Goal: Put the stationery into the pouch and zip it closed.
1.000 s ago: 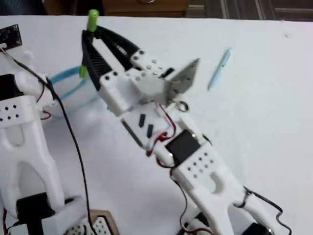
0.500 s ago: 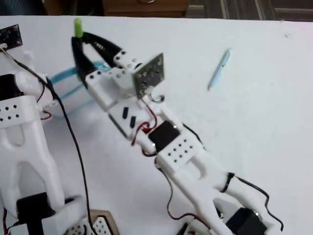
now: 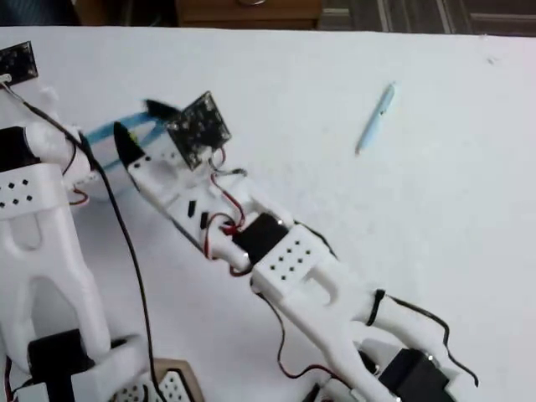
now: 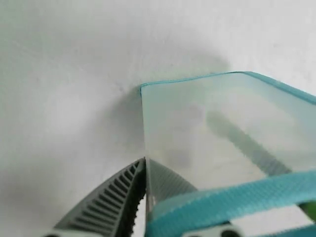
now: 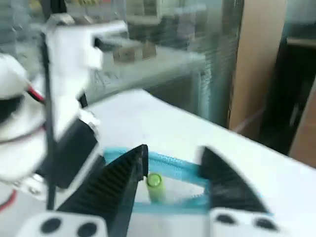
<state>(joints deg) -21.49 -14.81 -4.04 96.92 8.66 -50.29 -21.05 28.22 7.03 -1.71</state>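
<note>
Right pincer (image 5: 174,148): fingers spread wide, gripping nothing. The green cylindrical marker (image 5: 154,185) sits in the gap, hard up beside one black finger and well apart from the other. Can't tell if it actually touches.

In the right wrist view the marker is seen almost end-on. Its round end faces the camera and its long axis runs away from the lens toward the translucent pouch with teal zip edging (image 5: 173,165), which lies just beyond the fingertips. The marker's far end is hidden, so can't tell if it's inside the pouch mouth or resting on the edging.

High view: the right pincer (image 3: 131,115) is at 10 o'clock of the frame, over the pouch (image 3: 105,134), with its arm stretched in from 5 o'clock. The pouch lies on the white worktop (image 3: 435,218) between that pincer and the left arm (image 3: 33,218) at 9 o'clock.

Left pincer (image 4: 144,163): grey ribbed fingers closed tip to tip, clamped on the pouch (image 4: 222,128) at its corner, with the teal edging running off from the fingers. A dim long shape shows through the pouch wall; can't tell what it is.

The light-blue pen (image 3: 373,117) lies flat on the worktop at 2 o'clock, well apart from the pouch and both arms. Its long axis runs 1 to 7 o'clock. Can't tell which end is the tip.
</note>
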